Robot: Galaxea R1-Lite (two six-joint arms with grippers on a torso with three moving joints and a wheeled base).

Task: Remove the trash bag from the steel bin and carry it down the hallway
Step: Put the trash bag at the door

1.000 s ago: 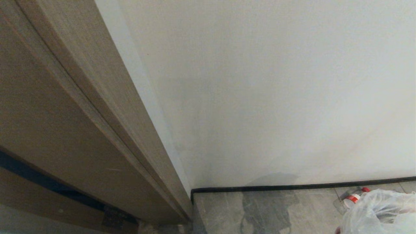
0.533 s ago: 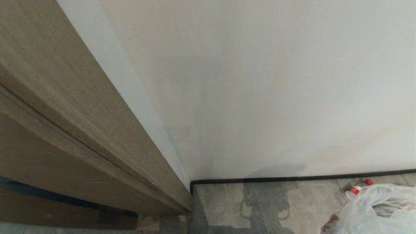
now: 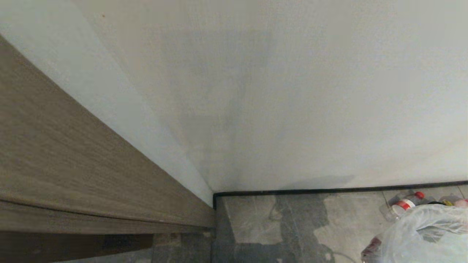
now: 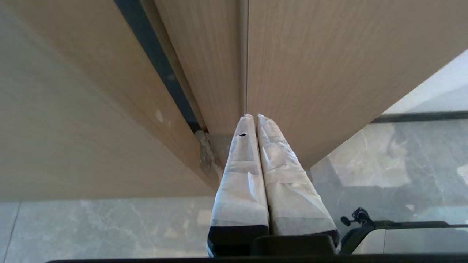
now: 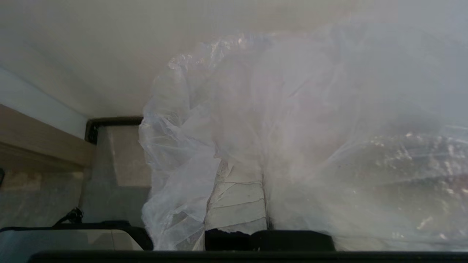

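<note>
Right gripper [image 5: 252, 171] pinches the bag [image 5: 256, 120], which hangs low right near the wall [image 3: 292, 91] by loose bottles [image 3: 402, 204]; left gripper [image 4: 253, 118] pressed together, empty, facing the door [image 4: 329, 73]; thin film could slip or snag.

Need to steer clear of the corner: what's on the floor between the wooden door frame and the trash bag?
In the head view, only bare marbled floor tile with a dark shadow lies between the wooden door frame and the trash bag; bottles sit behind the bag, by the skirting.

Wooden door [image 3: 73, 175], red-capped bottles [image 3: 402, 204]
</note>
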